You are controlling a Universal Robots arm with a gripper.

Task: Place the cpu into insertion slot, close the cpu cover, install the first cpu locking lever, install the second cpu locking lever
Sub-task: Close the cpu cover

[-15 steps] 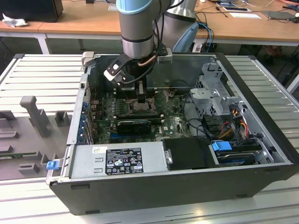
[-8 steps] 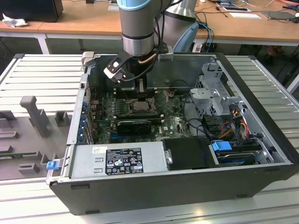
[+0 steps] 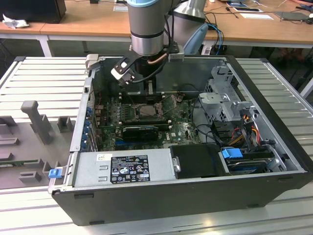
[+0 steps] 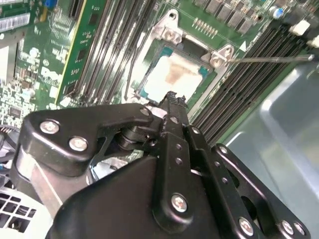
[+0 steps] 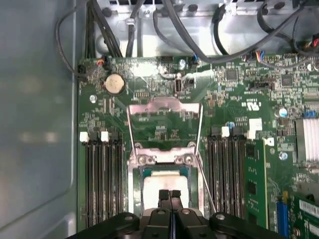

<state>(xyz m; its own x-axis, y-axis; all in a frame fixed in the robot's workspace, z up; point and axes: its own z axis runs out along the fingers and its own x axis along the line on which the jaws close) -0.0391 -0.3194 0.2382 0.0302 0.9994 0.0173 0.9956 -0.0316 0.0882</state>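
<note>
1. The gripper (image 3: 148, 94) hangs from the arm (image 3: 146, 29) inside the open computer case (image 3: 205, 196) in the exterior view. It is low over the insertion slot (image 3: 146, 110) on the green motherboard (image 3: 183, 128). A grey power supply (image 3: 122, 166) lies along the case's near side (the fingers are hard to make out from here).
2. In the second wrist view the gripper (image 4: 172, 99) is clenched, with its fingers pressed together and nothing visible between them. The tips sit just at the edge of the cpu (image 4: 169, 73). The cpu, pale with a brownish smear, lies flat in the insertion slot (image 4: 172, 34). A thin locking lever (image 4: 271, 59) juts out from the slot's silver corner, across the long black RAM slots (image 4: 249, 87).
3. In the first wrist view the gripper (image 5: 169, 195) is again shut tight, its tips over the cpu (image 5: 162, 183); whether they touch it I cannot tell. The cpu is seated in the insertion slot (image 5: 130, 191). The cpu cover (image 5: 164, 105) stands open, swung back from the slot, and green board shows through its window. A locking lever (image 5: 205, 184) runs just beside the slot.
</note>
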